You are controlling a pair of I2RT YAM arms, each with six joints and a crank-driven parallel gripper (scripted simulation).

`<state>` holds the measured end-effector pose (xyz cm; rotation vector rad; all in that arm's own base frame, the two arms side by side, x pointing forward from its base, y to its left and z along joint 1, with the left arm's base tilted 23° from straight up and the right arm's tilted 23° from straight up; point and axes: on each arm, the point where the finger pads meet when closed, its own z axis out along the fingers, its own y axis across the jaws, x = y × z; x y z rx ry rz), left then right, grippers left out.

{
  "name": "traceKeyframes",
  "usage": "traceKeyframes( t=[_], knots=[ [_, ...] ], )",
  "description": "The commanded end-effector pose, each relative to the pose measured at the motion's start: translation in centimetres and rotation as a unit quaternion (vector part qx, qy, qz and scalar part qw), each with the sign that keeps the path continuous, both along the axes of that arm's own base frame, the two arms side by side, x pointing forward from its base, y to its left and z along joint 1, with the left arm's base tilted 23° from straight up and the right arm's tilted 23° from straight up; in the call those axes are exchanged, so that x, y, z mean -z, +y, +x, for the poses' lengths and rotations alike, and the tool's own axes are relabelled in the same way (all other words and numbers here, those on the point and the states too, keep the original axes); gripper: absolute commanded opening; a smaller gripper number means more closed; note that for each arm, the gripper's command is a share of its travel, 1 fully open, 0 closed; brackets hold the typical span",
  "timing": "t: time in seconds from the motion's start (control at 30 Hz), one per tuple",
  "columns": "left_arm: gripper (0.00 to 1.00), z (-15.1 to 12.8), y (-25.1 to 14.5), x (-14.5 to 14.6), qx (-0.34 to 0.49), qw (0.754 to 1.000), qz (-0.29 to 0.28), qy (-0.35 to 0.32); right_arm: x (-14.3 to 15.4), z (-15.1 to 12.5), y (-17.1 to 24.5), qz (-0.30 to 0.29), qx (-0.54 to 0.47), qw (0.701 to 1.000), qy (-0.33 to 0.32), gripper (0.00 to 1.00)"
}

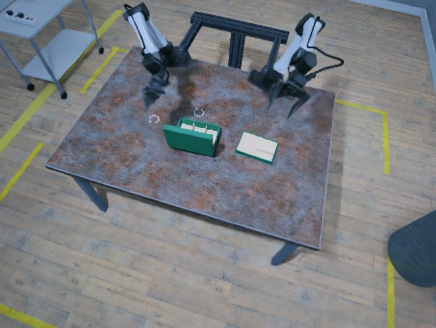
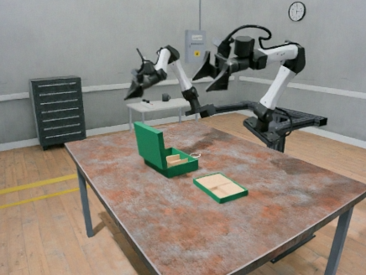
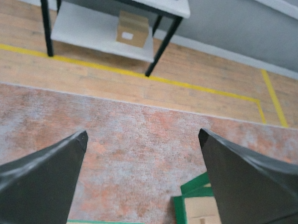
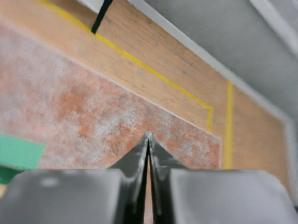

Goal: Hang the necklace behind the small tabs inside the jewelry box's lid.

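Note:
The green jewelry box [image 1: 190,140] [image 2: 180,169] stands upright, lid raised. Part of it shows in the left wrist view [image 3: 179,210] and a green part in the right wrist view [image 4: 20,150]. The lid's inside faces away or is mostly cut off, so its tabs are largely hidden and no necklace can be made out. My right gripper [image 1: 146,107] [image 2: 127,98] [image 4: 148,133] is shut and empty, raised above the table on the scene-camera-1 left of the box. My left gripper [image 1: 279,112] [image 2: 201,85] [image 3: 143,131] is wide open and empty, high above the table on the other side.
A shallow green tray [image 1: 256,159] [image 2: 222,200] with a pale inside lies flat beside the box. Two small pale rings lie on the table, one ring [image 1: 150,118] below my right gripper and another ring [image 1: 195,111] just behind the box. The raised lid is a tall obstacle.

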<state>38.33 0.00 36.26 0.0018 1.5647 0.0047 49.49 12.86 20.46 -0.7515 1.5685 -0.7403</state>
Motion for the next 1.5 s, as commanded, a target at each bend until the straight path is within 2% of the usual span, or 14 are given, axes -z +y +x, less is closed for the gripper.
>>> traceKeyframes(
  t=[0.0,0.17,0.2,0.23,0.3,0.57,0.6,0.63,0.77,0.83,0.93,0.97,1.03,1.47],
  knots=[
    [1.00,-1.2,-0.4,-2.9,0.012,1.000,-0.006,-0.028,-2.0,-0.8,-1.2,0.121,-0.029,0.991,0.043,0.00],
    [1.00,-0.7,-0.4,-2.6,0.010,1.000,-0.001,-0.027,-4.0,-1.7,-3.3,0.189,-0.022,0.981,0.038,0.00],
    [1.00,-1.0,-0.4,-2.5,0.012,1.000,-0.003,-0.021,-1.7,-1.9,-3.3,0.173,-0.019,0.982,0.066,0.00],
    [1.00,-1.1,-0.4,-2.5,0.012,1.000,-0.003,-0.022,-5.8,-1.9,-4.3,0.196,-0.017,0.980,0.019,0.00],
    [1.00,-1.1,-0.3,-2.5,0.010,1.000,-0.006,-0.021,-8.6,-2.9,-5.8,0.246,-0.015,0.969,-0.005,0.00],
    [1.00,-1.2,-0.3,-2.4,0.011,1.000,-0.007,-0.022,-13.1,-8.6,-9.5,0.425,-0.016,0.905,-0.006,0.00],
    [1.00,-1.1,-0.3,-1.7,0.010,1.000,-0.005,-0.017,-8.2,-8.6,-9.5,0.409,0.007,0.912,0.045,0.00],
    [1.00,-1.1,-0.4,-1.6,0.012,1.000,-0.006,-0.016,-13.6,-8.9,-10.3,0.419,-0.010,0.908,-0.018,0.00],
    [1.00,-1.1,-0.7,-0.3,0.015,1.000,-0.008,0.000,-16.1,-10.8,-10.9,0.456,-0.019,0.889,-0.041,0.00],
    [1.00,-1.1,-0.6,-0.1,0.015,1.000,-0.008,0.002,-14.9,-11.8,-11.0,0.487,-0.011,0.873,-0.012,0.00],
    [1.00,-1.0,-0.5,-2.1,0.014,1.000,-0.003,-0.026,-15.3,-12.4,-11.8,0.487,-0.005,0.873,-0.023,0.00],
    [1.00,-1.0,-0.5,-3.9,0.014,0.998,-0.003,-0.057,-11.4,-11.9,-12.1,0.477,0.017,0.879,0.013,0.00],
    [1.00,-0.5,-0.4,-3.3,0.012,0.999,-0.003,-0.049,-16.1,-11.7,-12.7,0.453,-0.002,0.890,-0.045,0.00],
    [1.00,-0.2,-0.3,-3.0,0.010,0.999,-0.003,-0.046,-15.9,-11.5,-12.6,0.446,0.005,0.894,-0.048,0.00]
  ],
)
